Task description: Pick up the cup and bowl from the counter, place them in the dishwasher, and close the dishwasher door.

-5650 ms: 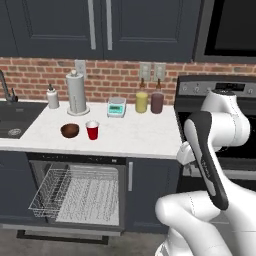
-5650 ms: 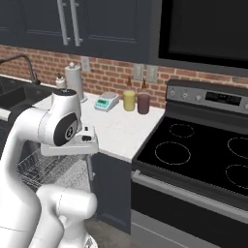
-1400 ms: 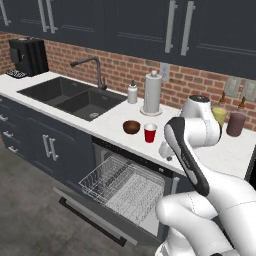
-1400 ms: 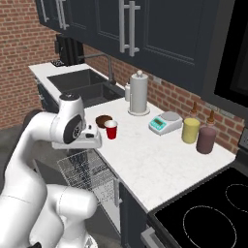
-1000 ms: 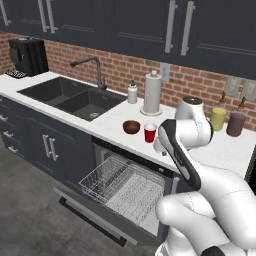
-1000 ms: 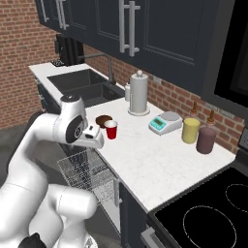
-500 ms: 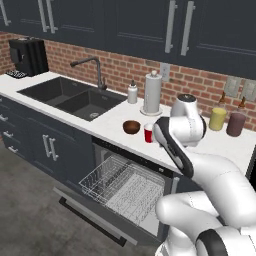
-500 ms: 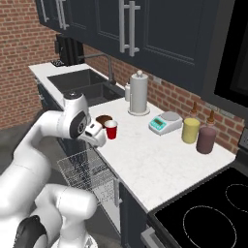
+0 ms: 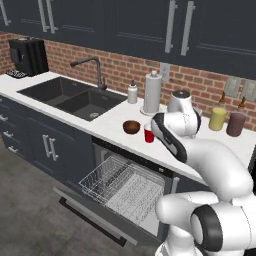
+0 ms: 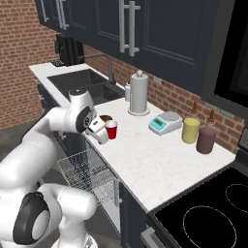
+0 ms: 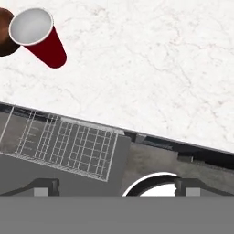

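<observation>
Open wide and holding nothing, my claw (image 11: 112,186) hangs above the front edge of the counter (image 9: 112,120), looking straight down. In the hand view I see its two dark finger tips (image 11: 45,186) far from each other at the bottom, and between them there is no object. In the right base view my hand is just beside the cup, on the side nearer to the front edge.

In the hand view the cup (image 11: 39,37) stands upright on the white marbled stone, near the top left corner of that picture, with its white inside turned to me. Behind it I can see a small part of the bowl (image 11: 5,34), dark brown, very close to the cup; I cannot tell if they touch. In the left base view the bowl (image 9: 131,127) and the cup (image 9: 148,134) stand side by side near the front edge of the counter, between the sink (image 9: 70,98) and my arm.

Below the counter edge the dishwasher (image 9: 131,172) is open. Its door (image 9: 87,215) lies folded down, and the white wire rack (image 9: 120,184) is pulled out over it. The rack carries no dishes that I can see.
</observation>
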